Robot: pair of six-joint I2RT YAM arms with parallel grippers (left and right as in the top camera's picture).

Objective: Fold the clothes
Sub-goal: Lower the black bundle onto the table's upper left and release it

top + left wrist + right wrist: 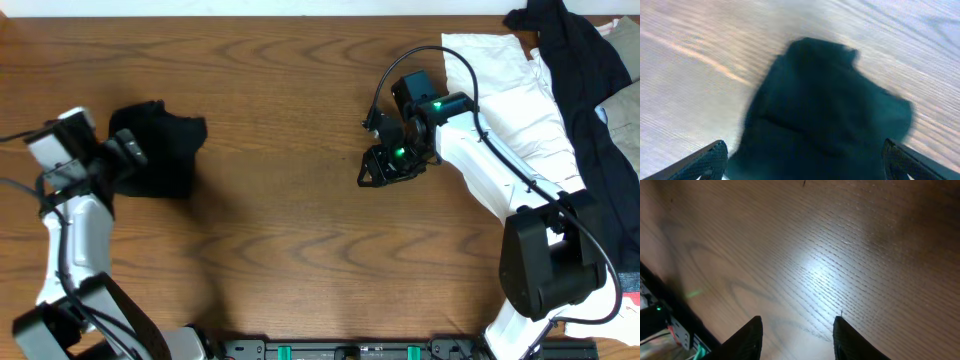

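We see the shirt (160, 150) lying bunched at the left of the table (290, 230). The left gripper (805, 156) hovers over it, jaws wide apart and empty. The right gripper (797, 332) hangs above bare wood, jaws parted, holding nothing.

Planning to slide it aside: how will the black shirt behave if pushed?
The shirt is probably floppy: its outline is lumpy and uneven. Pushed across the wood table, its loose folds would likely bunch, not slide whole.
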